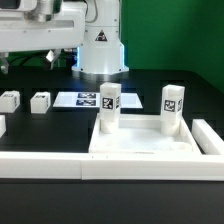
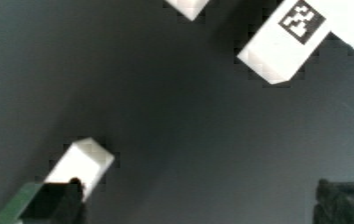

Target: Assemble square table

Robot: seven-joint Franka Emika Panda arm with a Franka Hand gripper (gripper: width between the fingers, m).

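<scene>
The white square tabletop lies at the front of the exterior view. Two tagged white legs stand upright in its back corners, one to the exterior view's left and one to its right. Two loose legs lie on the black table at the left. In the wrist view my gripper is open and empty above the dark table. A white leg lies just beyond one fingertip. A tagged leg lies farther off. The arm reaches over the back left.
The marker board lies behind the tabletop. A low white barrier wall runs along the front and up the right side. The robot base stands at the back. Another white piece shows at the wrist view's edge.
</scene>
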